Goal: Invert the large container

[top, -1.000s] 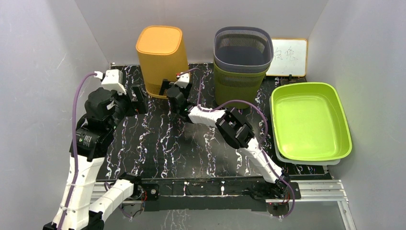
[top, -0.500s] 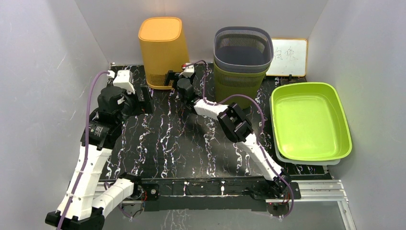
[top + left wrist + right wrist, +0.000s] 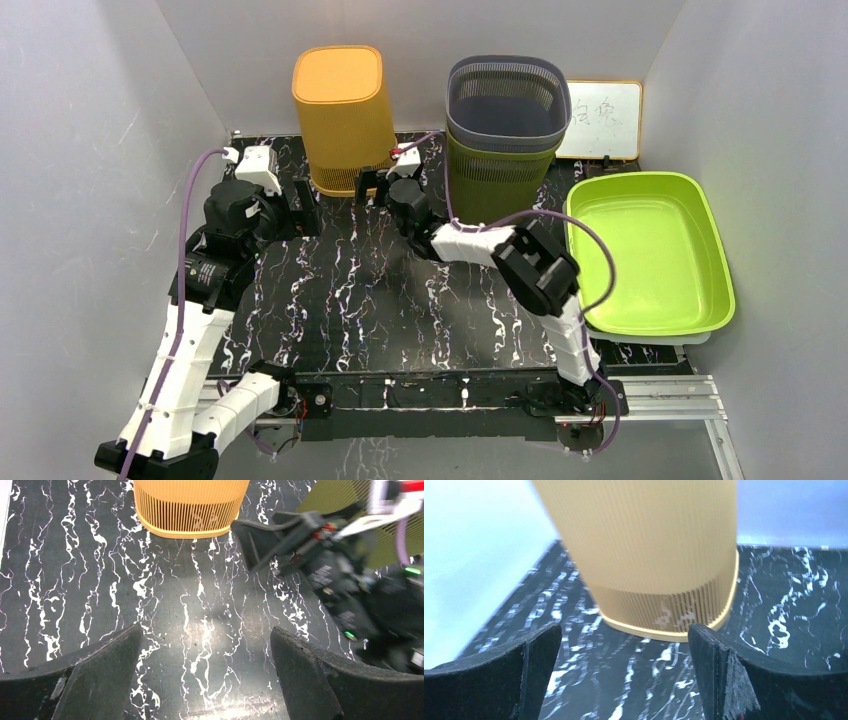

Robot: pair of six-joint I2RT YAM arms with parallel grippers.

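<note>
The left gripper (image 3: 205,630) hangs high over the black, white-veined marble-pattern tabletop (image 3: 165,605), its jaws spread wide with nothing between them. Ahead of those jaws, well clear of both fingers, stands the tall orange ribbed plastic container (image 3: 340,110). Its closed flat face is up and its flared, slatted rim is down on the tabletop. The right gripper (image 3: 624,627) faces the container's lower band from nearby. Its jaws are also spread wide and empty, and the container rises ahead of the gap without touching either finger. To the right of these jaws, a grey mesh plastic basket (image 3: 507,95) sits nested in an olive-green mesh basket (image 3: 495,180). Further right are a small orange-framed whiteboard (image 3: 605,120) at the back wall and a lime-green shallow rectangular plastic tray (image 3: 645,255).
</note>
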